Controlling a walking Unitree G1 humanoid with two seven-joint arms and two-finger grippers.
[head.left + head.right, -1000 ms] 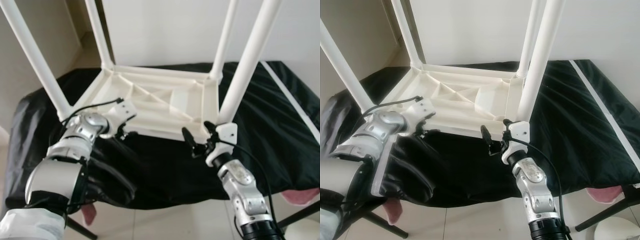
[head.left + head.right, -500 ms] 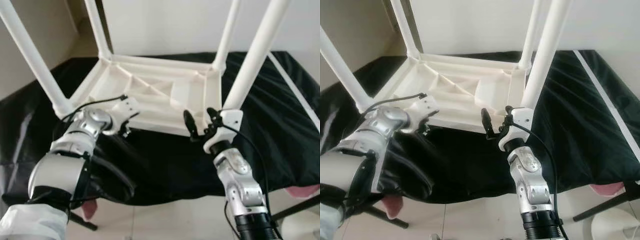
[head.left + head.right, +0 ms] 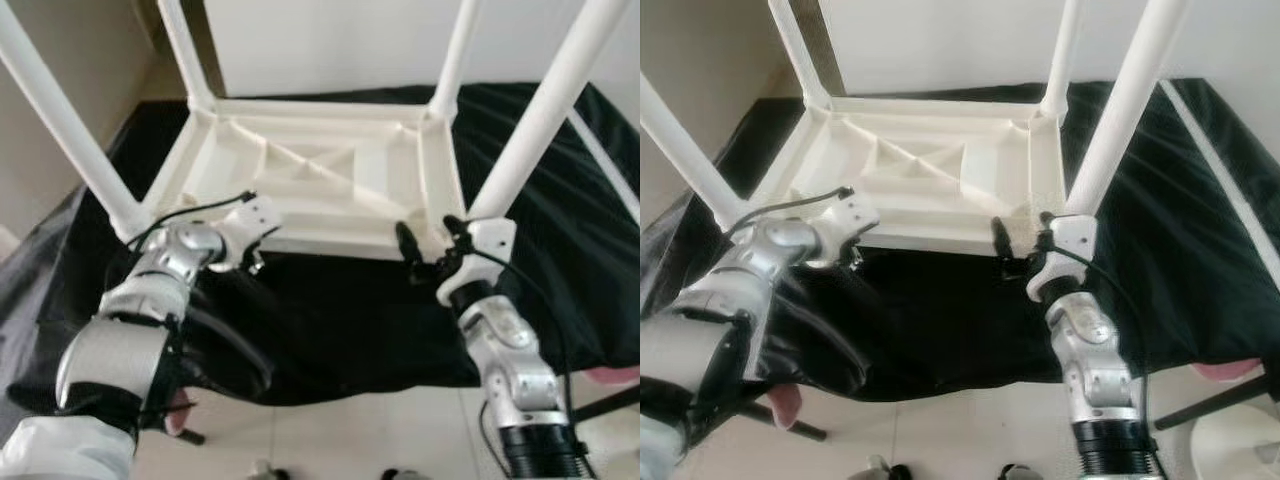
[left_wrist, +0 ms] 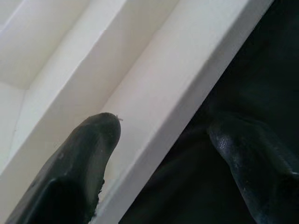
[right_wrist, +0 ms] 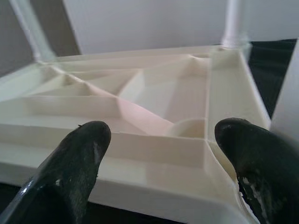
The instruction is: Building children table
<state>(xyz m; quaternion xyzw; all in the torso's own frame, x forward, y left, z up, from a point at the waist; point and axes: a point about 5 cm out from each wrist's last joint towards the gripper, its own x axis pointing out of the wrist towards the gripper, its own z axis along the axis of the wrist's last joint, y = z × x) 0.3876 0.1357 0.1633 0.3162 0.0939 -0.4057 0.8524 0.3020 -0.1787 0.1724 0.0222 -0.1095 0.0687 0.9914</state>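
Left eye view: a white plastic children's table [image 3: 320,180] lies upside down on a desk covered by a black cloth [image 3: 330,320]. Its ribbed underside faces up and four white legs [image 3: 545,110] rise from the corners. The left gripper [image 3: 255,262], on a silver arm, sits at the near edge of the table, close to the near left leg. The right gripper [image 3: 428,250] sits at the near right corner, just beside the base of the near right leg, its two black fingers spread apart. A pale tiled floor [image 3: 330,440] shows below the desk.

Right eye view: the same scene. The table [image 3: 930,170] rests on the cloth [image 3: 940,310], with the left gripper [image 3: 852,252] at the near rim and the right gripper [image 3: 1025,240] at the near right corner. A strip of white [image 3: 1220,190] runs across the cloth at the right.

Left wrist view: the left gripper's fingers [image 4: 84,158] are spread. One lies against the white rim [image 4: 187,88] of the table, the other is over the cloth [image 4: 252,79], so the rim's edge runs between them.

Right wrist view: the right gripper's fingers [image 5: 79,163] are wide apart and grip nothing. Between and beyond them lies the ribbed underside [image 5: 140,102] of the table, with two far legs [image 5: 232,23] standing up.
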